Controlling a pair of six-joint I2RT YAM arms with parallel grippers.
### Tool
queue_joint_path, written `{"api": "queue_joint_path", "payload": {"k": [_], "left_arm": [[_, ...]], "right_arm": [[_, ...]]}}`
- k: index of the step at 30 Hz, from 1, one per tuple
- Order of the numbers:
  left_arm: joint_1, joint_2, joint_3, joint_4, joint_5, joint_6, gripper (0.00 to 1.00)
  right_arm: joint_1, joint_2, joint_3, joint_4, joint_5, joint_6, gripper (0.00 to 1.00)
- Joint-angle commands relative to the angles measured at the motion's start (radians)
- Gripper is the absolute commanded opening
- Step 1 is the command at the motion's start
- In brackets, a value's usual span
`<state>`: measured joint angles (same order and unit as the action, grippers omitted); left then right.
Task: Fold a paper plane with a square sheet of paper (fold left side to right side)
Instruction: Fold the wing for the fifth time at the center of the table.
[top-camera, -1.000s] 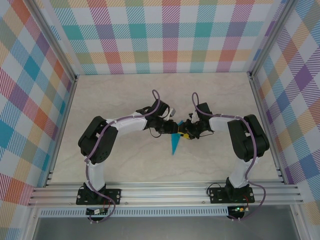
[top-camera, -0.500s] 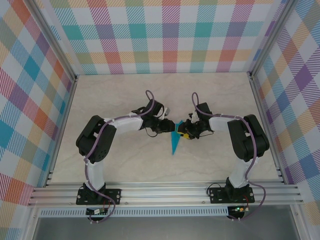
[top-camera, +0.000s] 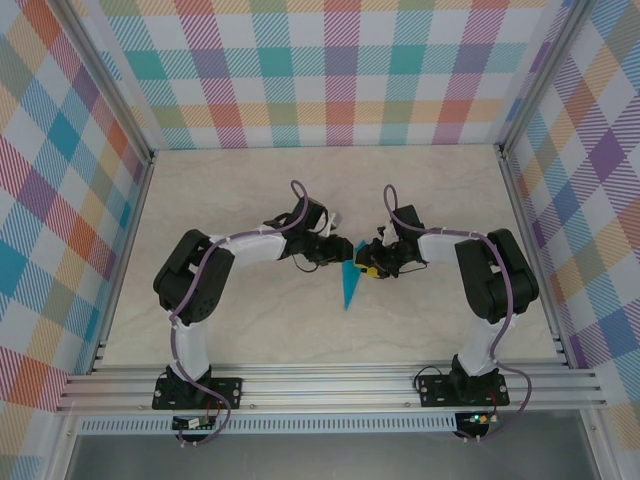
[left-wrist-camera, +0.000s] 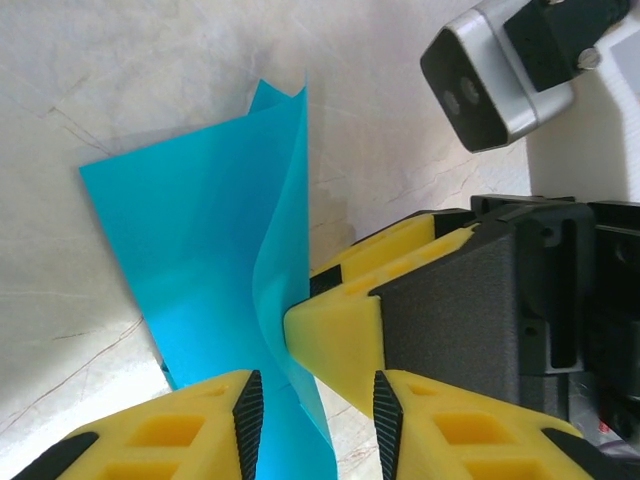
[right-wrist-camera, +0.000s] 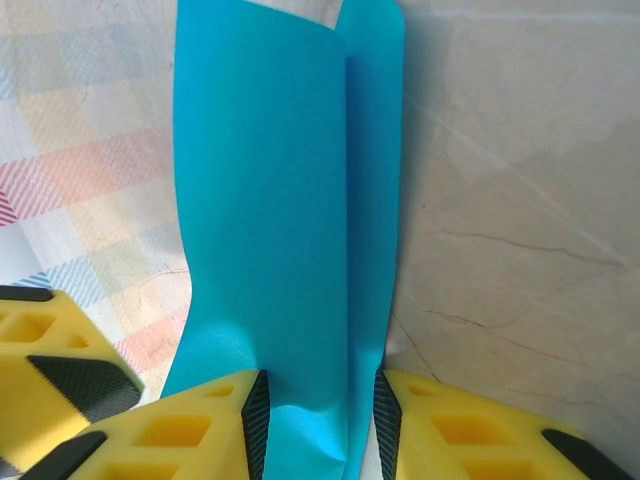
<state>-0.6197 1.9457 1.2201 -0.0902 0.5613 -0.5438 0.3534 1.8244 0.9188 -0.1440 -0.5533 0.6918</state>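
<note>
Turquoise paper (top-camera: 349, 287) sits at the middle of the table (top-camera: 250, 320), between the two arms, folded into a narrow, layered wedge. From above, its wide end lies under the two grippers and its point aims at the near edge.

The left gripper (top-camera: 337, 257) reaches in from the left, and the right gripper (top-camera: 367, 268) meets it from the right, so the two nearly touch over the paper's wide end.

In the left wrist view, the paper (left-wrist-camera: 190, 240) stands up off the table. One flat panel leans left, and a curled flap rises along a sharp crease. The left gripper's (left-wrist-camera: 315, 408) jaws stand narrowly apart with the paper's lower edge running between them. The left pad (left-wrist-camera: 248, 412) is against the sheet, while a sliver of table shows between the sheet and the right pad (left-wrist-camera: 384, 412), so this gripper is not pinching. Just beyond, a yellow finger (left-wrist-camera: 335, 335) of the right gripper presses into the curled flap.

In the right wrist view, the paper (right-wrist-camera: 270, 200) rises upright from between the right gripper's (right-wrist-camera: 320, 405) pads. It fills most of the gap from pad to pad, not pinched there. A vertical crease divides a wide left layer from a slim right one. Checked wall (right-wrist-camera: 90, 170) shows behind on the left, and pale marbled table on the right.
</note>
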Motion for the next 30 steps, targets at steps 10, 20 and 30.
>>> {"api": "queue_joint_path", "payload": {"k": [10, 20, 30], "left_arm": [[0.01, 0.059, 0.034, 0.009, 0.056, -0.019, 0.31], [0.011, 0.079, 0.061, -0.042, 0.009, 0.023, 0.15], [0.02, 0.123, 0.096, -0.069, 0.009, 0.089, 0.11]], "right_arm": [[0.005, 0.054, -0.001, -0.043, 0.046, -0.022, 0.36], [0.006, 0.045, 0.003, -0.063, 0.052, -0.038, 0.37], [0.004, 0.006, -0.003, -0.101, 0.084, -0.067, 0.4]]}}
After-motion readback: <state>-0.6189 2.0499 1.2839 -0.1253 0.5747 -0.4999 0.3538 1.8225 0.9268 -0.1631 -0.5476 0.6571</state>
